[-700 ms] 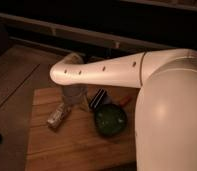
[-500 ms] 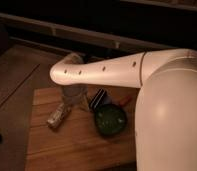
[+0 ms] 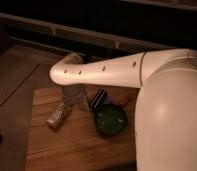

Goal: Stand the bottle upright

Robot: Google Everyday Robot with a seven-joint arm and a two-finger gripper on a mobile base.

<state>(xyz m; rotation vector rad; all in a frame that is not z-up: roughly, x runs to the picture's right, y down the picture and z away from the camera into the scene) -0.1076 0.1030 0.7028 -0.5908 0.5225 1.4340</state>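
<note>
On the wooden tabletop point(image 3: 67, 150), largest first: my arm point(image 3: 107, 70) reaching in over its far edge, unmoved this last moment; green bowl point(image 3: 111, 120) near the middle; my gripper point(image 3: 74, 96) well above the table, fingers spread wide, holding nothing I can make out. Bottle point(image 3: 58, 116): still lying on its side toward the left edge, well below the gripper, unshifted, so grasping and righting both remain to do, I judge.
</note>
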